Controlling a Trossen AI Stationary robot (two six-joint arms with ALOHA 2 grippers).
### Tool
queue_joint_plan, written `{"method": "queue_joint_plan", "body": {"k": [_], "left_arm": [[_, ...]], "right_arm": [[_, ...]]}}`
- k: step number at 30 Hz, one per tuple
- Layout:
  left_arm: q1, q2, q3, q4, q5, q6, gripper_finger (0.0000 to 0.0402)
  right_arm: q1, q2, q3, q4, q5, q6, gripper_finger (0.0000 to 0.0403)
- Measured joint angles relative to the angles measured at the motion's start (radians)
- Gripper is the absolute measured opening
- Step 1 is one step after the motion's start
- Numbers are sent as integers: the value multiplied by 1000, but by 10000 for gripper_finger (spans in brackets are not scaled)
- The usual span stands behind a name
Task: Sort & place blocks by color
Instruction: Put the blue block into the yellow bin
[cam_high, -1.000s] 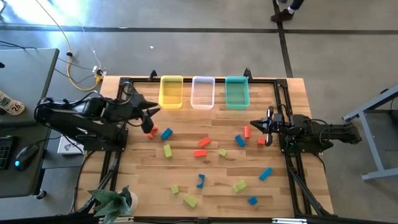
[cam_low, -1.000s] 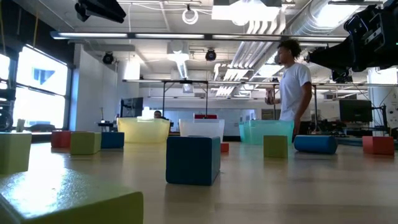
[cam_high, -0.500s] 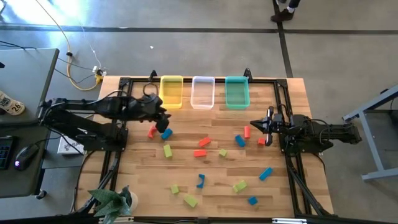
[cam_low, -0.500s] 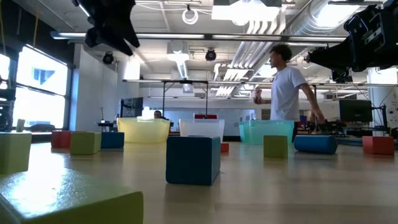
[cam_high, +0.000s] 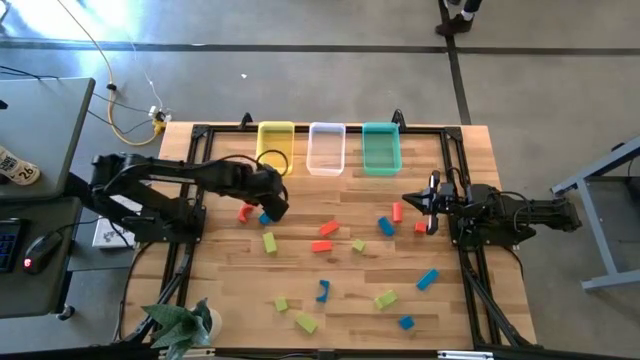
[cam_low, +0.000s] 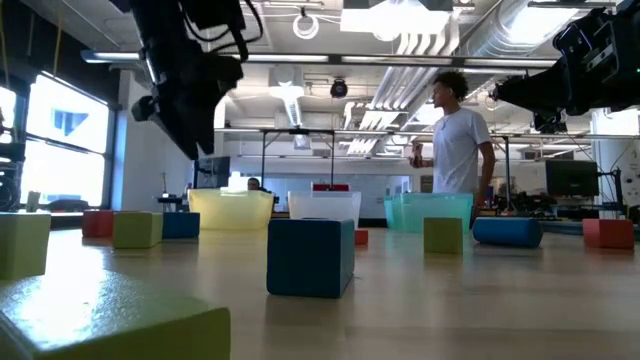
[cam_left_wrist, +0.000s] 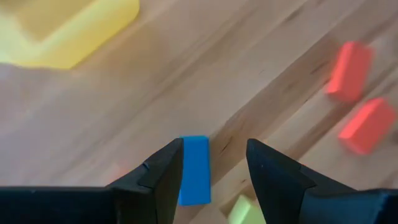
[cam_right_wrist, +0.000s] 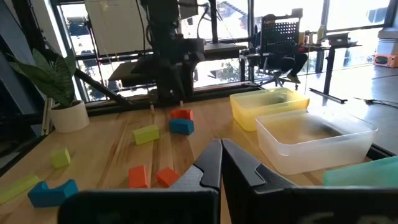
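Observation:
Small blue, red-orange and yellow-green blocks lie scattered over the wooden table. My left gripper (cam_high: 272, 207) is open, points steeply down and hangs above a blue block (cam_left_wrist: 194, 169) that lies flat on the table next to a red block (cam_high: 243, 212). In the left wrist view the blue block shows between the fingers, close to one of them. The low view shows this gripper (cam_low: 190, 120) well above the tabletop. My right gripper (cam_right_wrist: 221, 149) is shut and empty. It waits level at the table's right side (cam_high: 412, 200).
A yellow bin (cam_high: 275, 148), a clear bin (cam_high: 326, 149) and a teal bin (cam_high: 381, 148) stand in a row at the far edge. Red blocks (cam_high: 328, 228) and a green block (cam_high: 269, 241) lie near the blue one. A person (cam_low: 455, 140) stands beyond the table.
My left gripper has gone down and toward the table's right edge, from beside the red block to above the blue block, tipping to point more steeply down. No block has moved.

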Motion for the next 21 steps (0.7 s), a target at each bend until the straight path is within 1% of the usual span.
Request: {"method": "queue_joint_plan", "body": {"k": [8, 15, 21], "left_arm": [[16, 124, 0, -1, 57, -1, 165], [17, 184, 0, -3, 59, 0, 165], [17, 211, -1, -2, 58, 2, 165]], "right_arm": [[0, 0, 0, 0, 0, 0, 0], [0, 0, 0, 0, 0, 0, 0], [0, 0, 0, 0, 0, 0, 0]]}}
